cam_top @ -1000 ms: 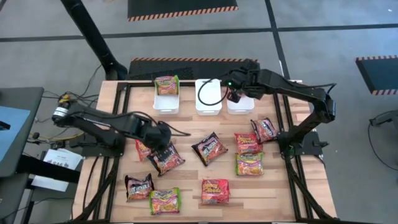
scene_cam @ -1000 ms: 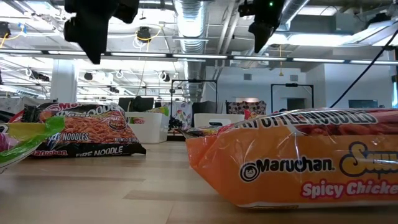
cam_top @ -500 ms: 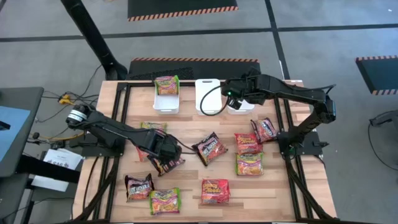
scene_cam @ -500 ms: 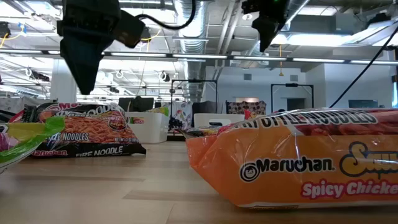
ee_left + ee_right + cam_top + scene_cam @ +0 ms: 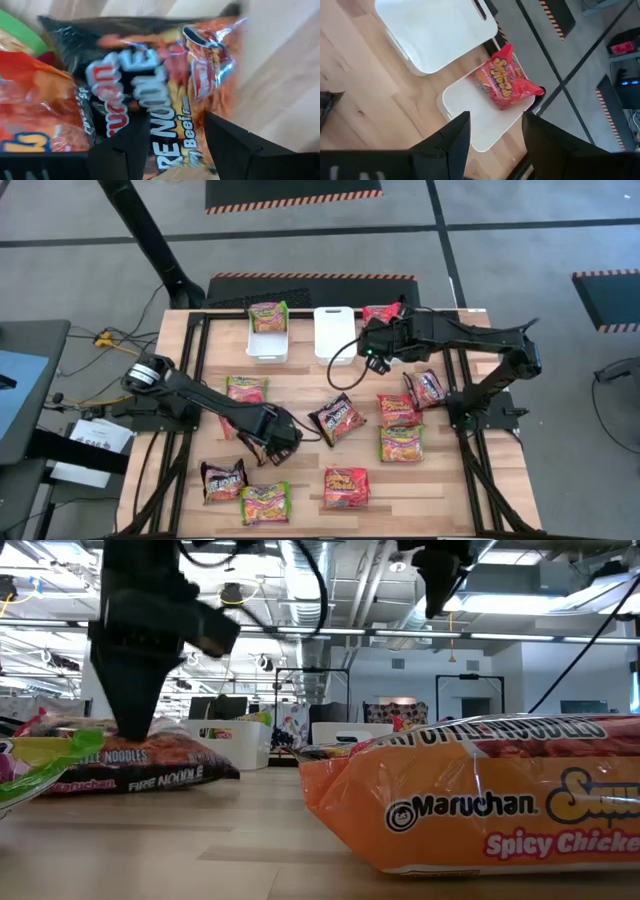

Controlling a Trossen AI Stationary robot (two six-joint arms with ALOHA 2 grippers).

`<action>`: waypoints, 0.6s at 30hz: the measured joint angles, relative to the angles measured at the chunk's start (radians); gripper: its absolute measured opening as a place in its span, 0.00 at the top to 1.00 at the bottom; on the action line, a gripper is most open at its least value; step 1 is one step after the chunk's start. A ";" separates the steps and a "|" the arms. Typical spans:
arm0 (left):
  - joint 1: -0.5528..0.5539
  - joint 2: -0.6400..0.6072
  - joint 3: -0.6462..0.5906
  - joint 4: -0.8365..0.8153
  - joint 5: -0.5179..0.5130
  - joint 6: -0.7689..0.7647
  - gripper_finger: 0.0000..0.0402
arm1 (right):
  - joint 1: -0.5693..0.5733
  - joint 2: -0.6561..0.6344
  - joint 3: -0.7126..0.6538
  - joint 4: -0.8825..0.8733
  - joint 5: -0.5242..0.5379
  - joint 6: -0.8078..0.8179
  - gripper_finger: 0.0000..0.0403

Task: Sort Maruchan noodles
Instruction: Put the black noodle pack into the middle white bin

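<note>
Several Maruchan noodle packets lie flat on the wooden table. My left gripper [image 5: 277, 442] [image 5: 130, 725] points straight down, open, on a black Fire Noodle packet [image 5: 150, 85] [image 5: 254, 447] at the near left. My right gripper [image 5: 372, 352] [image 5: 492, 142] hangs open and holds nothing, high above the table beside the right white tub [image 5: 470, 115]. A red packet [image 5: 504, 80] [image 5: 381, 312] lies in that tub. A green-edged packet [image 5: 268, 315] lies in the left tub [image 5: 266, 345]. The middle tub [image 5: 334, 330] holds nothing. My left gripper comes at the black packet from above, its open fingers [image 5: 127, 150] pointing down over the packet's printed top face [image 5: 170, 125]. In the low view the fingertips reach down into the packet's outline [image 5: 150, 755], which looks flattened there. The packet lies flat on the table.
Other packets lie around: a green-edged one [image 5: 245, 390], a black one [image 5: 335, 418], red ones [image 5: 397, 408] [image 5: 345, 487], a black-and-pink one [image 5: 427, 388], green-edged ones [image 5: 401, 443] [image 5: 265, 503] and a black one [image 5: 223, 480]. An orange packet [image 5: 470, 795] fills the low view's near right.
My left gripper has gone down and toward the table's near right onto the black packet, staying open; a green-edged packet behind the arm is now uncovered. My right gripper has turned and drawn back from over the right tub toward the near side, so the red packet in the tub shows.
</note>
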 joint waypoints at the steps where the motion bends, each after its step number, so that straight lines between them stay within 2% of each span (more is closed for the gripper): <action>1: -0.001 0.016 0.001 -0.002 0.002 -0.004 0.56 | 0.008 0.000 0.000 0.000 0.000 0.004 0.50; 12: 0.001 0.070 0.008 -0.006 -0.020 -0.053 0.57 | 0.048 0.000 0.000 -0.003 0.000 0.031 0.50; 15: 0.003 0.070 0.006 0.009 -0.017 -0.019 0.62 | 0.047 0.000 0.000 -0.005 0.000 0.031 0.50; 18: 0.003 0.071 0.003 0.036 -0.020 0.014 0.71 | 0.047 0.000 0.000 -0.005 0.000 0.035 0.50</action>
